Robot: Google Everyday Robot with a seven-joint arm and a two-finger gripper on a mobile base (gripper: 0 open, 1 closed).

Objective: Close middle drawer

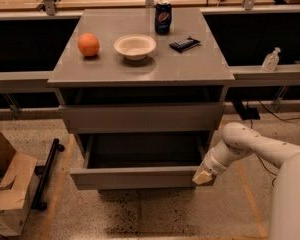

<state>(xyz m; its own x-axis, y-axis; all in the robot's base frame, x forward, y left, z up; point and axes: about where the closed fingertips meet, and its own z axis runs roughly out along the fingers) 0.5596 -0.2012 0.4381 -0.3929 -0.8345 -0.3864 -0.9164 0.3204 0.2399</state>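
Observation:
The middle drawer (135, 177) is a wide grey drawer with a low plain front. It stands pulled out from the grey cabinet (140, 71), and its dark, shallow inside shows. Above it, another grey drawer front (140, 117) sits nearly flush. My gripper (202, 176) is at the right end of the middle drawer's front panel, touching or almost touching it. My white arm (250, 146) reaches in from the lower right.
On the cabinet top are an orange (88, 44), a white bowl (135, 46), a cola can (163, 17) and a dark snack bar (184, 44). A cardboard box (7, 189) and a black bar (47, 174) lie on the floor at left. A clear bottle (271, 60) stands on the right ledge.

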